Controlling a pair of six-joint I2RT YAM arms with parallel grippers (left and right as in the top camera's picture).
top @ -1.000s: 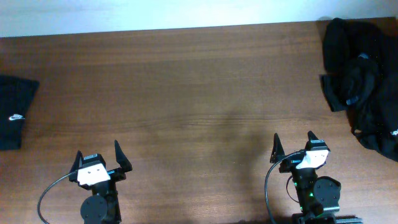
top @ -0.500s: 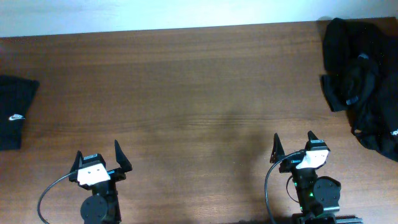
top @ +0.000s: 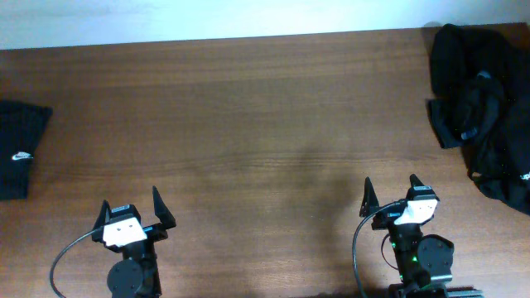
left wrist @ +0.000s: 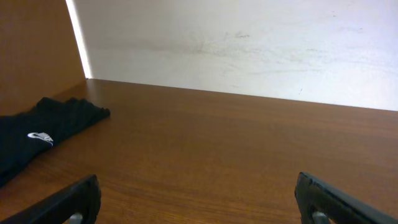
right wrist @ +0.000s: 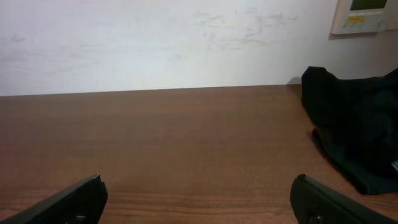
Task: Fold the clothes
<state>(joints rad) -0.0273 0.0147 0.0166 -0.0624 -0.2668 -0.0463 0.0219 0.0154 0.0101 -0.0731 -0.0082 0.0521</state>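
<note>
Currently pre-grasp: left hand (top: 130, 199) and right hand (top: 391, 180) both wide, empty. Next, likely: right hand reaches crumpled clothes (top: 480, 116) ahead-right of it.

You have one table (top: 248, 108) and two grippers on it: one left gripper (top: 130, 203) at 7 o'clock and one right gripper (top: 391, 184) at 5 o'clock, each with two fingers. You can count one folded black garment (top: 18, 149) at 9 o'clock and one heap of black clothes (top: 484, 108) at 2 o'clock; the pieces in it can't be counted. One white logo mark (top: 21, 155) shows on the folded piece.
</note>
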